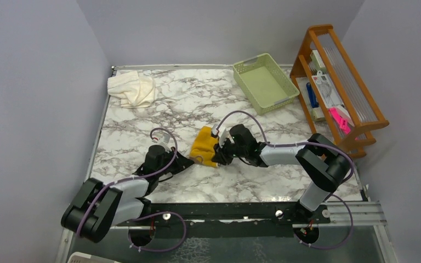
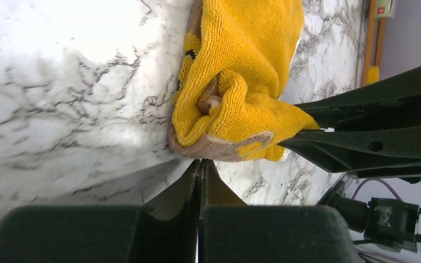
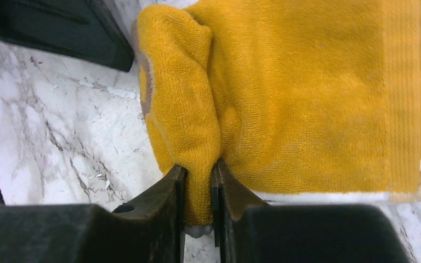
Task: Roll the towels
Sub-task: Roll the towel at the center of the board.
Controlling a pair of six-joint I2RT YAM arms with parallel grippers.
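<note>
My right gripper (image 3: 197, 171) clamps the limp, soft mustard-yellow terry towel (image 3: 307, 98) by its rolled fold, probably the best hold; left gripper (image 2: 200, 167) closed, seemingly empty.

The mustard-yellow terry-cloth towel (image 3: 307, 98) looked soft, looped and matt. The white, grey-veined marble-patterned tabletop (image 1: 197, 104) was smooth with a faint sheen. The right gripper (image 3: 198, 181) had black fingers (image 3: 159, 208) of matt plastic. The pale green lattice basket (image 1: 277, 102) was plastic, the orange-brown rack (image 1: 319, 28) varnished wood.
</note>
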